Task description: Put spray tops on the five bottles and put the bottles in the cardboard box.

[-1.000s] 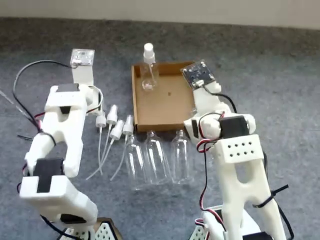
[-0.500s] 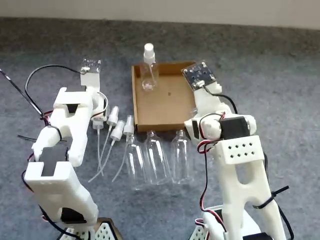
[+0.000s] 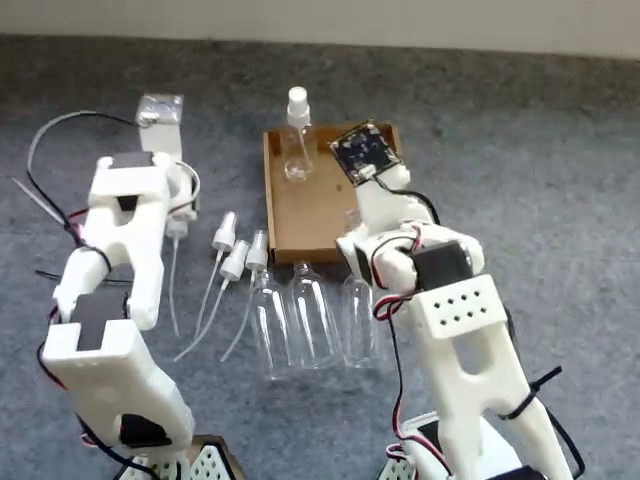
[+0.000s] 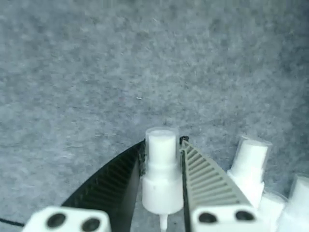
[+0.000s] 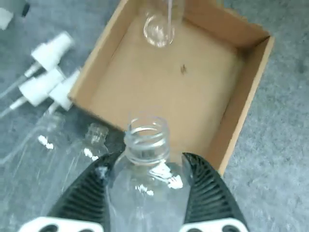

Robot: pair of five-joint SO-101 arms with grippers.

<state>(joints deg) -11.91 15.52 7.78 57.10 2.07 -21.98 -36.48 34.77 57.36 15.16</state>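
Carpet (image 3: 560, 150), grey felt, cardboard box (image 3: 320, 215) on it, pale wall (image 3: 400, 18) behind

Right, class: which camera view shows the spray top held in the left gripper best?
The left wrist view: the spray top stands close up between the left gripper's fingers, head and collar plain. The high view shows its head tucked under the arm, tube trailing. The right wrist view gives nothing sure of it.

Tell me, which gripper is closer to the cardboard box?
Right. The right gripper holds a bottle at the near edge of the cardboard box. The left gripper holds a spray top over the carpet, just left of the other spray tops.
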